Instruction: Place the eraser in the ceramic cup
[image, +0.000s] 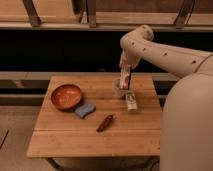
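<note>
My gripper (125, 69) hangs from the white arm that reaches in from the right, above the back middle of the wooden table (75, 140). It is shut on the eraser (125, 80), a slim whitish bar with reddish marks that hangs nearly upright. In the picture the eraser's lower end comes right at the ceramic cup (119, 90), a small pale cup just below and slightly left. I cannot tell whether the tip is inside the cup's rim or above it.
A whitish remote-like bar (131, 101) lies just right of the cup. An orange bowl (66, 96) sits at the left, with a blue-grey sponge (85, 109) beside it. A dark red oblong object (105, 123) lies near the table's middle. A dark shelf runs behind.
</note>
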